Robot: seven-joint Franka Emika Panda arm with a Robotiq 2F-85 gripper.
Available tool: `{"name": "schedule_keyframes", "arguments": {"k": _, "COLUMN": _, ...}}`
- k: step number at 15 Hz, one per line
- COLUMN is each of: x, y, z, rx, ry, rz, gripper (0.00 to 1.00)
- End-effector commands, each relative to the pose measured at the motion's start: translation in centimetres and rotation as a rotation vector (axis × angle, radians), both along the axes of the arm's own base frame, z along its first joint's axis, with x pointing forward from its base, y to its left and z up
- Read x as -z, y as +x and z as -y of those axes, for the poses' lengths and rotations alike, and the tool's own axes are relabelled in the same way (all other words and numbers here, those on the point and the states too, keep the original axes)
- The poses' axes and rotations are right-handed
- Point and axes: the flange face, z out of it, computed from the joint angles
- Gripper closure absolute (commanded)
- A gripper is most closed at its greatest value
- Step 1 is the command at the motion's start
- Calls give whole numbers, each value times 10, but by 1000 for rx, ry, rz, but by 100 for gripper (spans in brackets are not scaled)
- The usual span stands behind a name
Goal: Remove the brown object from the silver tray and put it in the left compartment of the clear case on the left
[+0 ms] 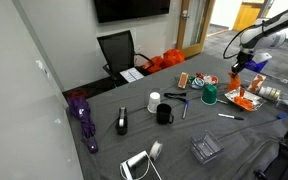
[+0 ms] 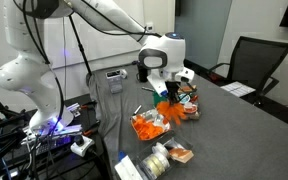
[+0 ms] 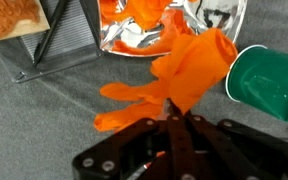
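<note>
My gripper (image 3: 172, 118) is shut on a limp bright orange glove (image 3: 189, 65) and holds it above the grey table, just off the crinkled silver tray (image 3: 134, 42). More orange material lies in the tray (image 2: 147, 127). In both exterior views the gripper (image 1: 236, 68) (image 2: 166, 95) hangs just beside the tray with the glove dangling. A small orange-brown block (image 1: 183, 79) stands on the table, apart from the tray and the gripper. The clear case (image 1: 206, 150) sits near the table's front edge, far from the gripper.
A green cup (image 3: 274, 85) (image 1: 210, 96) lies beside the glove. A clear plastic box (image 3: 64, 45) is next to the tray. A white cup (image 1: 153, 101), a black mug (image 1: 164, 114), a purple umbrella (image 1: 82, 115) and pens are on the table.
</note>
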Motion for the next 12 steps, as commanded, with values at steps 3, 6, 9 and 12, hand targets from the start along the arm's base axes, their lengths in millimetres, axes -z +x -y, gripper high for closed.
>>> {"name": "schedule_keyframes", "arguments": {"k": 3, "x": 9, "y": -53, "z": 10, "rx": -180, "ry": 13, "rz": -94, "gripper": 100}}
{"name": "schedule_keyframes", "arguments": {"k": 6, "x": 27, "y": -72, "z": 13, "rx": -256, "ry": -5, "rz": -175, "gripper": 100}}
{"name": "schedule_keyframes", "arguments": {"k": 9, "x": 47, "y": -83, "z": 8, "rx": -293, "ry": -15, "rz": -246, "gripper": 100}}
{"name": "schedule_keyframes", "arguments": {"k": 12, "x": 64, "y": -85, "z": -3, "rx": -298, "ry": 5, "rz": -246, "gripper": 100}}
